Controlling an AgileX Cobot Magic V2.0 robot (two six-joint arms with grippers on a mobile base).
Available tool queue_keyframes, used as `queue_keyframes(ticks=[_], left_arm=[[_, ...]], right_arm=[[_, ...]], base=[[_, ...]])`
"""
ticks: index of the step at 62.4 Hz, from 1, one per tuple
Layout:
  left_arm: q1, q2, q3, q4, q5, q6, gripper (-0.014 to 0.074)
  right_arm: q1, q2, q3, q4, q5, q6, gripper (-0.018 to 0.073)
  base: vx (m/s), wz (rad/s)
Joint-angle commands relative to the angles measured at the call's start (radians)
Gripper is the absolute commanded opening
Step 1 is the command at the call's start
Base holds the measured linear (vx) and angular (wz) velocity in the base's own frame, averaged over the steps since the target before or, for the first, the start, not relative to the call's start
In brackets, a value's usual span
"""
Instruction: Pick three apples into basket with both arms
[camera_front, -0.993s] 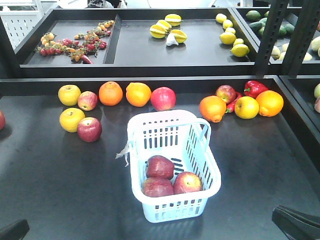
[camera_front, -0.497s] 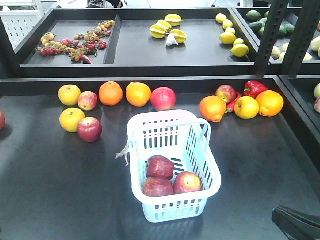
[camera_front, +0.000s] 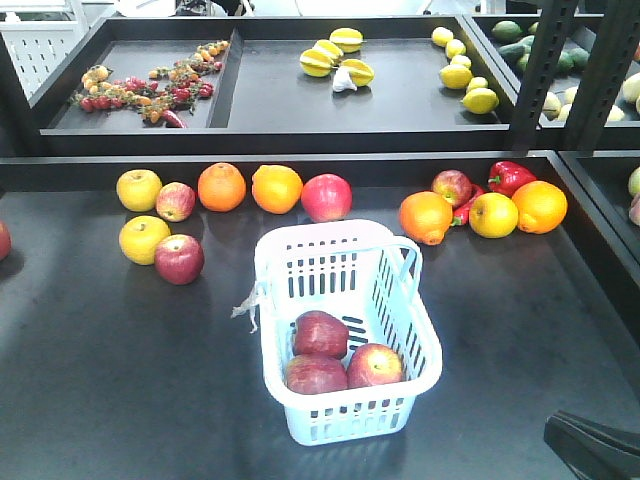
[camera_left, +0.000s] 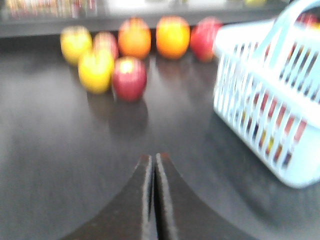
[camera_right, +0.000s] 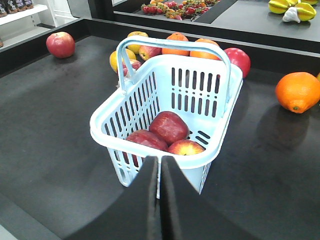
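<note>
1. The black table (camera_front: 100, 380) is carrying loose fruit along its back edge.
2. The basket (camera_front: 283, 260) is sitting mid-table with its handle (camera_right: 170, 44) standing upright.
3. Three apples (camera_front: 320, 333) are lying together inside the basket, touching one another.
4. The left gripper (camera_left: 153, 165) is hovering with fingers pressed together, gripping nothing.
5. The right gripper (camera_right: 160, 167) is likewise closed and empty, pointing at the basket's near wall.

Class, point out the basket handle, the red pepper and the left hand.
basket handle (camera_right: 172, 43), right wrist view, top bar.
red pepper (camera_front: 510, 176), front view, its body.
left hand (camera_left: 154, 165), left wrist view, between the fingertips.
</note>
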Motion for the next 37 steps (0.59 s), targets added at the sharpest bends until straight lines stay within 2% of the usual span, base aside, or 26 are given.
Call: queue_keyframes(ticks=[1, 8, 16, 21, 30, 37], left_arm=[[0.045, -0.074, 0.029, 0.009, -0.040, 0.008, -0.0007], [0.143, -0.149, 0.029, 0.040, -0.040, 0.003, -0.0007], [0.268, -0.145, 0.029, 0.050, -0.057, -0.031, -0.0007], [0.316, -0.145, 0.029, 0.067, -0.079, -0.062, -0.0007], [0.328, -0.145, 0.029, 0.120, -0.146, -0.082, -0.0007], [0.328, -0.145, 0.029, 0.119, -0.166, -0.082, -0.0007]], right_arm=[[0.001, 0.010, -0.027, 0.013, -0.059, 0.000, -0.0003], [0.001, 0.010, -0.027, 0.013, -0.059, 0.000, -0.0003], [0.001, 0.010, -0.027, 0.013, -0.056, 0.000, -0.0003], [0.001, 0.010, -0.027, 0.013, -0.055, 0.000, -0.0003], [0.001, 0.010, -0.027, 0.013, -0.053, 0.000, -0.0003], [0.001, 0.010, -0.027, 0.013, -0.047, 0.000, -0.0003]], base=[[0.00, 0.00], [0.00, 0.00], [0.00, 0.00], [0.00, 0.00], [0.00, 0.00], [0.00, 0.00]])
